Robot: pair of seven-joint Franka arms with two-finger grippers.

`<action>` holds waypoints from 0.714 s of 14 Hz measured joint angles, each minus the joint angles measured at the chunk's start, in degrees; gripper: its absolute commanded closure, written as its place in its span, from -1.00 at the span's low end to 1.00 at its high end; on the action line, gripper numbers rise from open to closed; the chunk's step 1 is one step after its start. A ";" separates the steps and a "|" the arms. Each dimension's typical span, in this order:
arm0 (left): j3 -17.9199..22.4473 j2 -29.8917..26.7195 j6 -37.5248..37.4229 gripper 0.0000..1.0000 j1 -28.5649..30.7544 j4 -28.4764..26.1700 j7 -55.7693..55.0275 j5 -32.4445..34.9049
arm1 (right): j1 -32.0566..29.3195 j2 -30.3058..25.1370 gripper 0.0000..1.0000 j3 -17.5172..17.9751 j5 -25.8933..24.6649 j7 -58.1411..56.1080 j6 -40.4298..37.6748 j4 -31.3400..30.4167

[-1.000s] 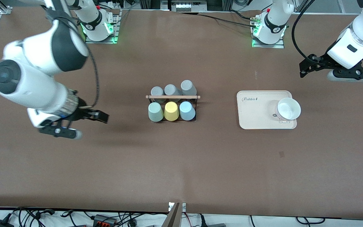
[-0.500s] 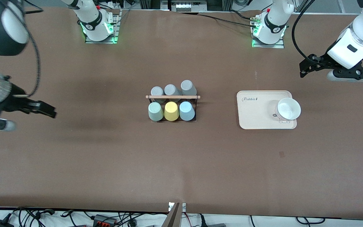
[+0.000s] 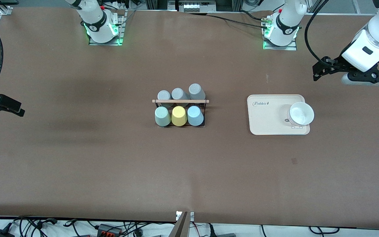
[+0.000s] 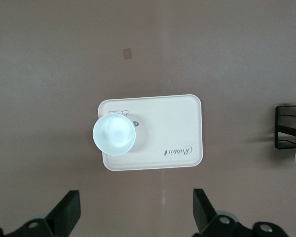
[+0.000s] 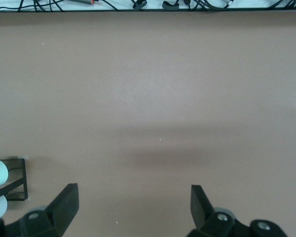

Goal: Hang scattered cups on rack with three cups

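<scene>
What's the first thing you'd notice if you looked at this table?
Probably the black rack in the middle of the table, with six upside-down cups on it: three grey ones, and nearer the front camera a mint green cup, a yellow cup and a light blue cup. Next, toward the left arm's end, a cream tray holding a white bowl.
</scene>
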 measured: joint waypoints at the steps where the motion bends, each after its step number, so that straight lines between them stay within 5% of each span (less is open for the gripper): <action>1: -0.01 0.00 0.00 -1.00 0.00 0.00 0.00 0.00 | -0.09 -0.39 -1.00 0.00 -0.06 -0.58 -0.15 -0.27; 4: -0.02 0.00 0.00 -1.00 0.00 0.00 0.00 0.00 | -0.14 -3.25 -1.00 0.00 -0.17 -0.77 0.45 -4.80; 10: -0.04 0.00 0.00 -1.00 0.00 0.01 0.01 0.00 | -0.30 -17.12 -1.00 0.15 -2.36 -1.19 6.94 -24.95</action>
